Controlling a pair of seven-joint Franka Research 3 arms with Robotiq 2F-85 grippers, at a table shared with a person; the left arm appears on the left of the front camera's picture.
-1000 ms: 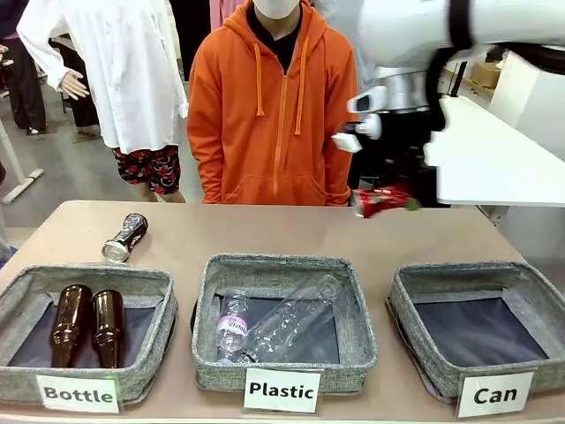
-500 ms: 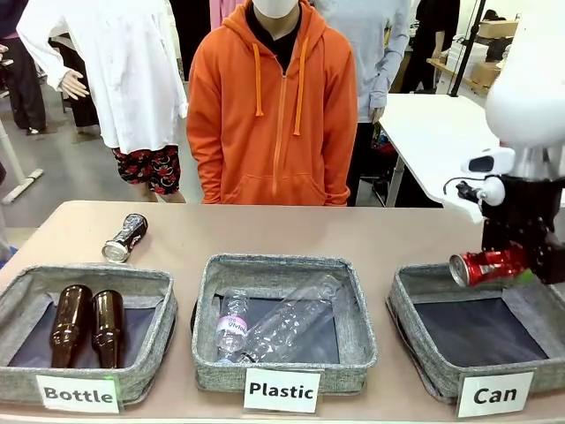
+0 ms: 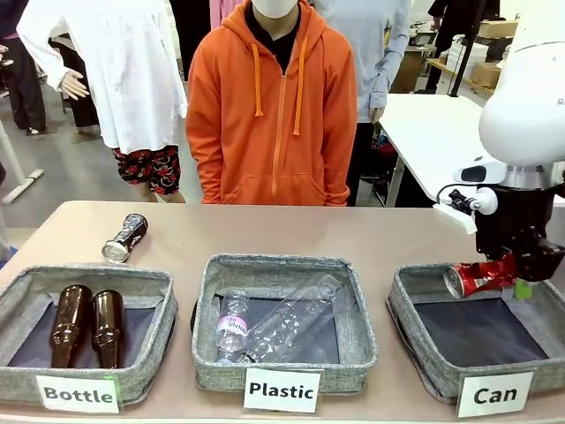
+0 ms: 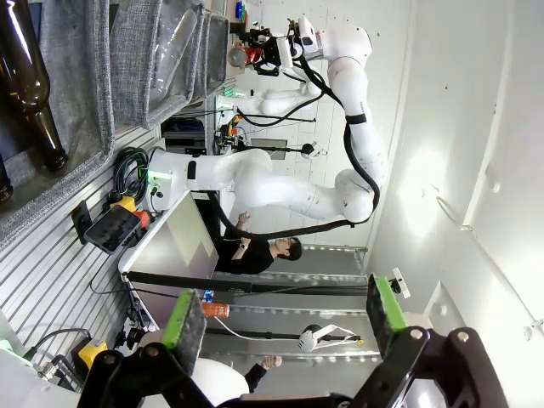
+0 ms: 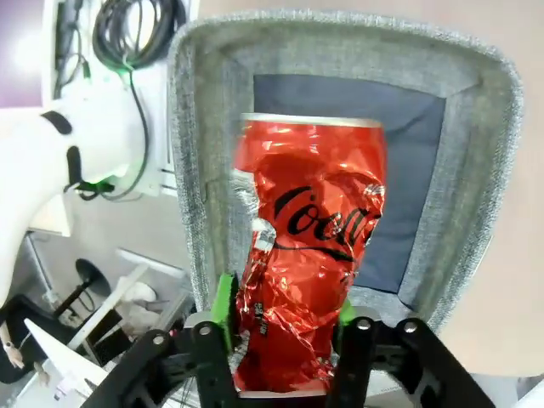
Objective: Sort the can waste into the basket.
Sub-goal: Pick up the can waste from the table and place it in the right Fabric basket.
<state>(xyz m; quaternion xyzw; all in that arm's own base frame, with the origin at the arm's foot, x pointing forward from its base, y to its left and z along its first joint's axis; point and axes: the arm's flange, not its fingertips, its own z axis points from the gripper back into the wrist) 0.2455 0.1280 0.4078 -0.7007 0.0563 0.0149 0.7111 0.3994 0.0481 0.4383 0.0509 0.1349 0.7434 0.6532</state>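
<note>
The crushed red can [image 3: 477, 277] hangs over the back part of the grey basket [image 3: 422, 349] labelled "Can". My right gripper [image 3: 508, 279] is shut on it from above. In the right wrist view the red can [image 5: 306, 246] sits between the green pads [image 5: 225, 308], with the basket's [image 5: 194, 170] dark lining right below. The dark can [image 3: 124, 238] with a silver end lies on its side at the table's back left. My left gripper [image 4: 285, 319] stands open and holds nothing.
The "Bottle" basket [image 3: 146, 358] holds two brown bottles [image 3: 88, 325]. The "Plastic" basket [image 3: 207, 353] in the middle holds clear plastic bottles [image 3: 282, 325]. A person in an orange hoodie [image 3: 269, 115] stands at the far edge.
My right arm swung from the table's back right down over the "Can" basket with the red can, then sank a little lower. The left gripper stayed open.
</note>
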